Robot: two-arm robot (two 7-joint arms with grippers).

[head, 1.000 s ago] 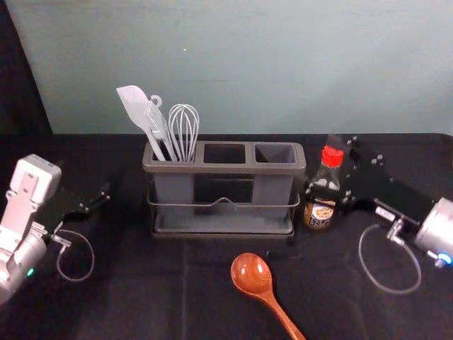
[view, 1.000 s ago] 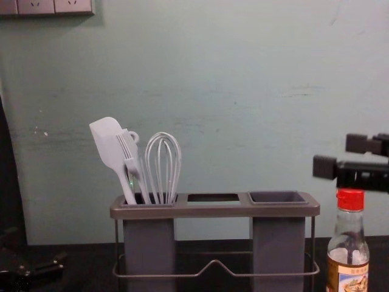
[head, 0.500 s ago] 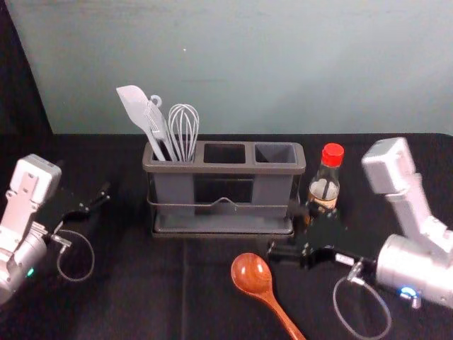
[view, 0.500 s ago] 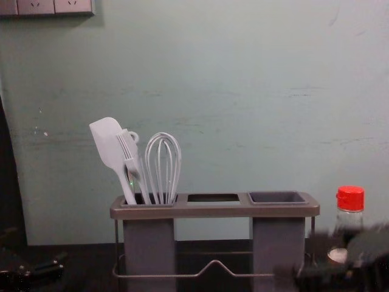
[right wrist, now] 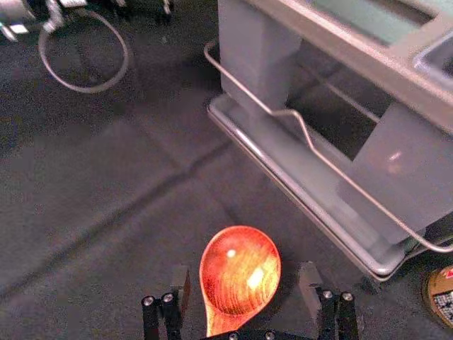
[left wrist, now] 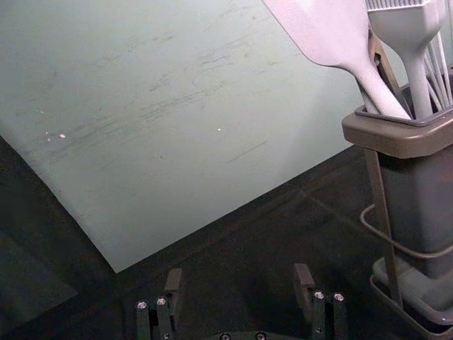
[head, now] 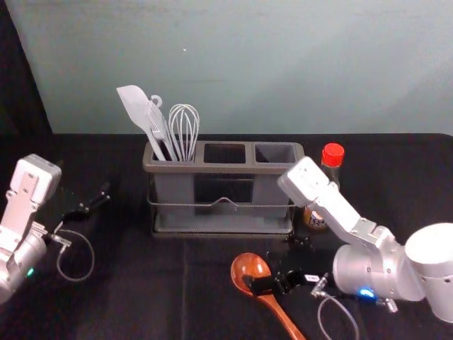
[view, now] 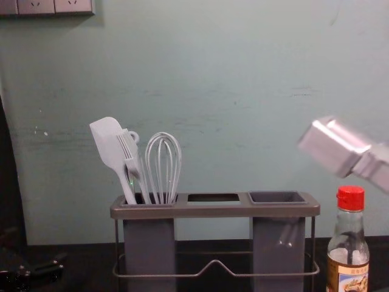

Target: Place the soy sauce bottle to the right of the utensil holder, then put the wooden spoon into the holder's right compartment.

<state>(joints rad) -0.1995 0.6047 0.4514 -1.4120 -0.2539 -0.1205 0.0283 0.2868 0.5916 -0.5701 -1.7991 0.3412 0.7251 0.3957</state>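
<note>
My right gripper (head: 277,263) is low over the wooden spoon (head: 249,268), beside its bowl. In the right wrist view, the open right gripper (right wrist: 245,282) has the spoon's bowl (right wrist: 239,273) between its fingers; contact cannot be told. The soy sauce bottle (head: 333,155) stands upright just right of the utensil holder (head: 223,168), partly behind the right arm; its red cap and label show in the chest view (view: 350,243). The holder's right compartment (head: 276,153) is empty. Parked at the far left, my left gripper (head: 96,199) is open in its wrist view (left wrist: 238,276).
A grey spatula (head: 134,106), a brush and a whisk (head: 184,131) stand in the holder's left compartment. Behind the table is a pale wall (head: 248,64). The black cloth (head: 134,283) stretches between the left arm and the spoon.
My right gripper has left the bottle's side and moved toward the front and left, down to the spoon. The bottle stays standing by the holder. The left arm has not moved.
</note>
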